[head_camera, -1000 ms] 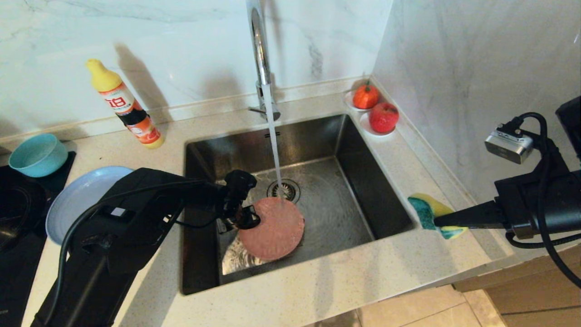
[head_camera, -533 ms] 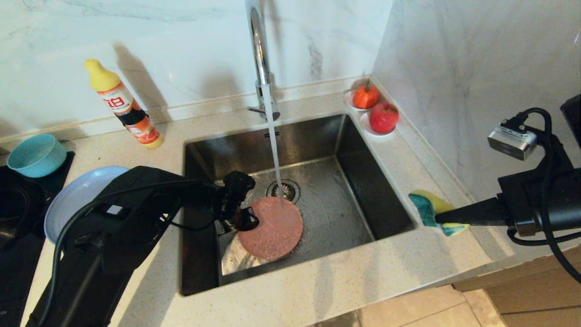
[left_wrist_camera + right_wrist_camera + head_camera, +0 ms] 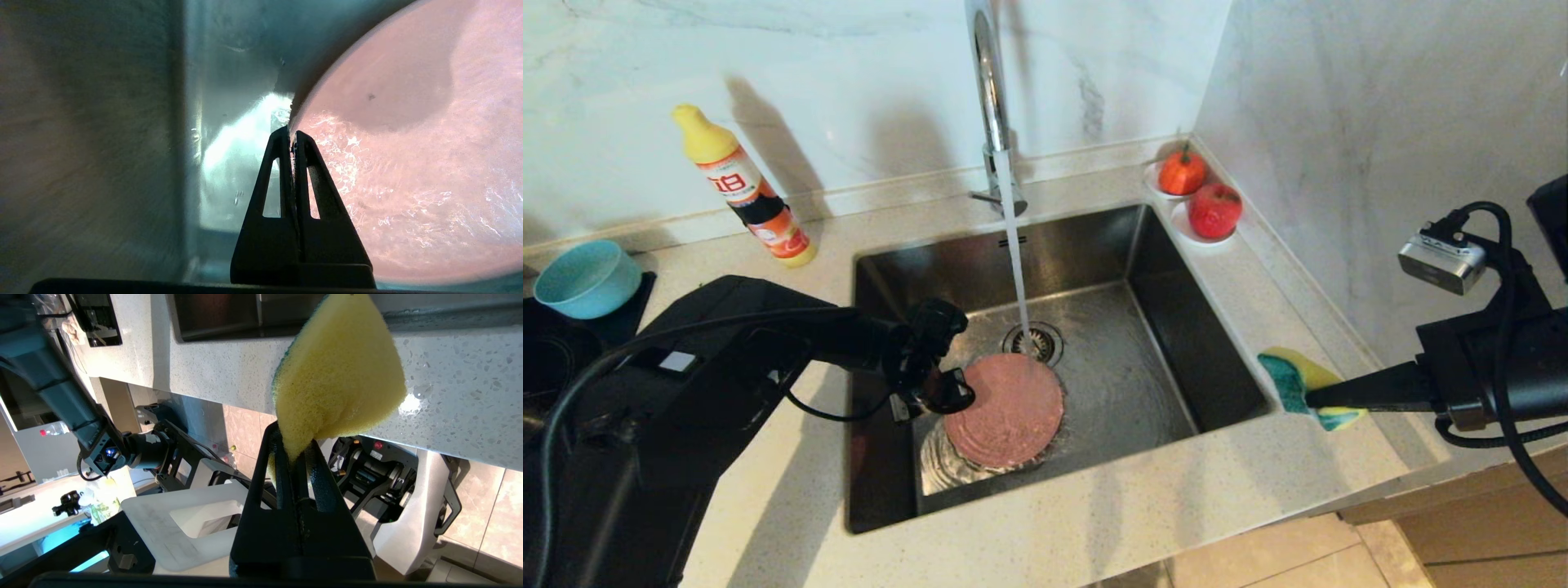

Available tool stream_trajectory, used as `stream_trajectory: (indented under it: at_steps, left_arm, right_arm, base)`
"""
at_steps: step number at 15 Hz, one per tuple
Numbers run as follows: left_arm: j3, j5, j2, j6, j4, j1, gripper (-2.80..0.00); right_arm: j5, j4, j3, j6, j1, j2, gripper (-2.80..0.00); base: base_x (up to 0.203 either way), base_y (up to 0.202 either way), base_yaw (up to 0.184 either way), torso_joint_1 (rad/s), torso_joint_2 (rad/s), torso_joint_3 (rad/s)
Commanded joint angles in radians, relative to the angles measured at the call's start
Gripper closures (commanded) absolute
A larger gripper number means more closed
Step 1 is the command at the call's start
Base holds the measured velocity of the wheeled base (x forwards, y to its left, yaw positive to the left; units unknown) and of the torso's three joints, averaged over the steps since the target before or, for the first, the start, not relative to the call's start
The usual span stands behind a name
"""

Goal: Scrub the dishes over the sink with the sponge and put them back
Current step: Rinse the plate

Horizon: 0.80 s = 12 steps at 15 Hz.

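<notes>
Over the sink [image 3: 1094, 245], head view: my left hand [image 3: 956, 398] pinches the pink plate [image 3: 1005, 408] rim under the tap stream; my right hand [image 3: 1327, 398] pinches the sponge [image 3: 1286, 380] above the surface. Keep the plate tilted, steady. It sits slightly further left than a second ago.

Left wrist: fingers pressed on the rim.

Right wrist: sponge [image 3: 339, 371] squeezed.

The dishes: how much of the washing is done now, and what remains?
Done: nothing looks put back yet. In hand: the left gripper pinches the pink plate by its rim in the sink beside the running water; the right gripper holds the sponge over the counter. Left: scrubbing, returning it, then the teal bowl.
</notes>
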Motion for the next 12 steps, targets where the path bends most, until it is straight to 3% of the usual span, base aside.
stream_trajectory:
  at_steps: [1, 12]
  left_arm:
    - [0.033, -0.004, -0.093, -0.006, 0.001, -0.001, 0.0]
    - [0.098, -0.01, -0.259, -0.061, 0.004, -0.053, 0.0]
  right_arm:
    - [0.004, 0.003, 0.007, 0.003, 0.001, -0.002, 0.0]
    - [0.004, 0.002, 0.022, 0.001, -0.003, -0.006, 0.0]
  base:
    - [0.0, 0.0, 0.0, 0.0, 0.0, 0.0]
    - [0.0, 0.0, 0.0, 0.0, 0.0, 0.0]
